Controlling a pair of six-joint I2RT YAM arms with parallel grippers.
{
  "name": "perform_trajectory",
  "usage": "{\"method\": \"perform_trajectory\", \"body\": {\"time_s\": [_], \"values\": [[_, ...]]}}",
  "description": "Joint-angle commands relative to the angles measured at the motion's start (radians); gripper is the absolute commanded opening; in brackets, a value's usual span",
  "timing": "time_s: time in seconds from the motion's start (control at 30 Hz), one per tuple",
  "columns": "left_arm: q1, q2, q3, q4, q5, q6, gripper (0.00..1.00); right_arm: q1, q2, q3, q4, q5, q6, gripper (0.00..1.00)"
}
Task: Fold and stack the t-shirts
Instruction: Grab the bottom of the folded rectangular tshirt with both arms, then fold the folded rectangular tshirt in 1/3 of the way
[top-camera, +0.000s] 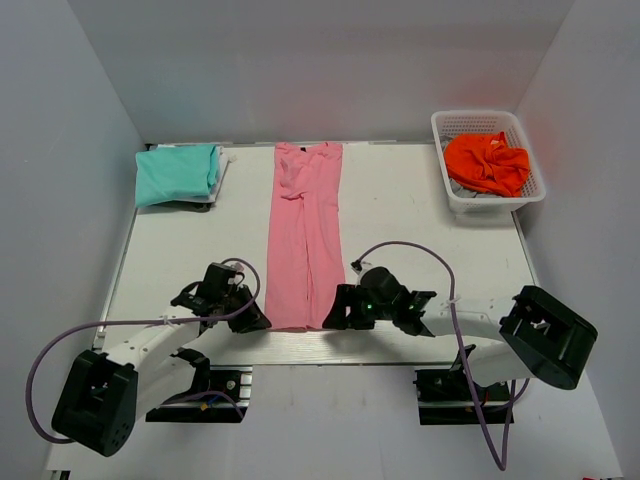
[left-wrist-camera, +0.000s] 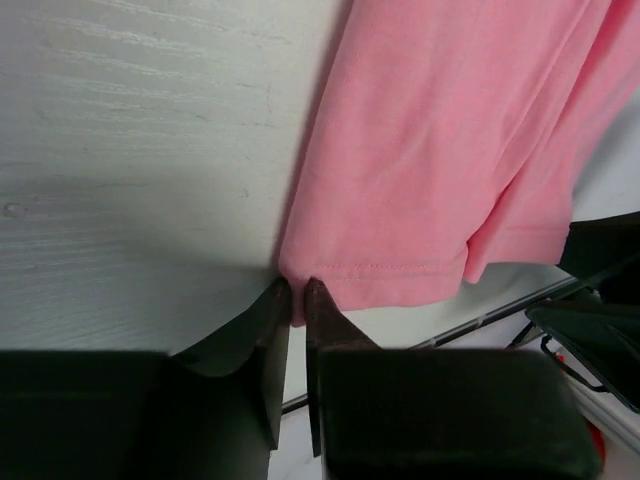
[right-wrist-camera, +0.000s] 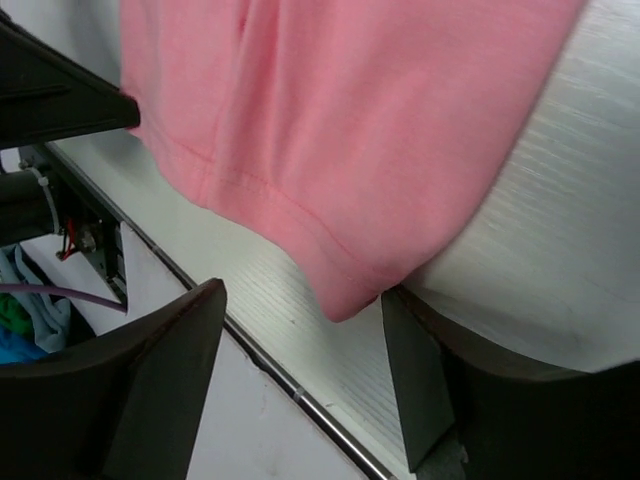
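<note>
**On the white table (top-camera: 420, 220), the pink strip runs from 12 to 6 o'clock, with both claws at its near end**

The table stands between plain white walls. The pink t-shirt (top-camera: 305, 240) lies in the middle of it, already folded into a long narrow strip. In the top view its long axis goes from 12 o'clock (collar, far edge) to 6 o'clock (hem, near edge).

The left gripper (left-wrist-camera: 297, 290) is at the hem corner on the 7 o'clock side. Its jaws are almost together and they pinch this corner. The right gripper (right-wrist-camera: 300, 295) is at the other corner, on the 5 o'clock side. Its jaws stand wide apart with the corner between them, and they hold nothing yet.

Both arms are equally near to the hem, so I judge that the coming fold carries it toward 12 o'clock, along the strip.

The teal t-shirt (top-camera: 177, 172) rests folded at 10 o'clock. A white basket (top-camera: 455, 195) with an orange cloth (top-camera: 487, 162) stands at 2 o'clock.
</note>
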Motion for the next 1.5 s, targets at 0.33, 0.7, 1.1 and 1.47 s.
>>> {"method": "perform_trajectory", "body": {"time_s": [0.33, 0.7, 1.1, 1.47], "values": [[-0.003, 0.045, -0.005, 0.086, 0.044, 0.032, 0.06, -0.003, -0.003, 0.017, -0.111, 0.187, -0.009, 0.42], [-0.003, 0.005, 0.042, 0.14, 0.124, 0.005, 0.0, 0.003, -0.004, 0.112, -0.157, 0.164, -0.078, 0.0], [0.009, 0.098, 0.28, 0.172, 0.036, 0.025, 0.0, -0.02, 0.056, 0.373, -0.332, 0.405, -0.167, 0.0], [0.018, 0.37, 0.616, 0.219, -0.213, 0.063, 0.0, -0.158, 0.261, 0.666, -0.328, 0.49, -0.306, 0.0]]}}
